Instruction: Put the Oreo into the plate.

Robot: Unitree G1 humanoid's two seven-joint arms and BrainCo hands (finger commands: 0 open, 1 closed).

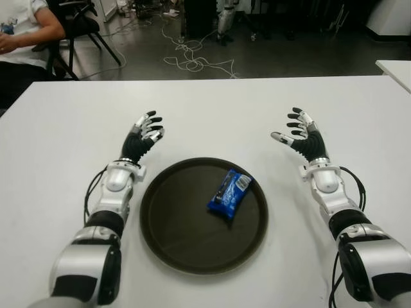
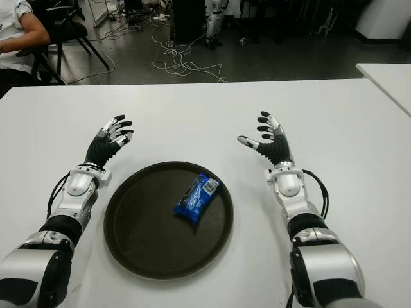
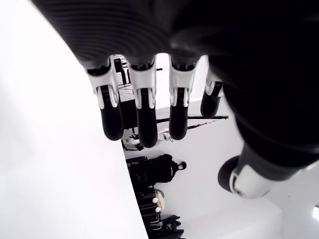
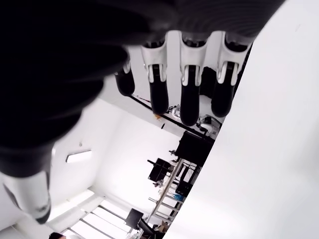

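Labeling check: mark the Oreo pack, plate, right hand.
Oreo pack (image 1: 229,194), left eye view, wrapper middle.
Plate (image 1: 168,226), left eye view, bare floor.
Right hand (image 1: 303,138), left eye view, palm.

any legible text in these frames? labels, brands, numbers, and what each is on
Nothing can be read with confidence.
Blue Oreo pack lying in the dark plate: white lettering along its length, too blurred to read.
Left hand beside the plate on its left, and right hand on its right: no markings visible.
White table: no text.
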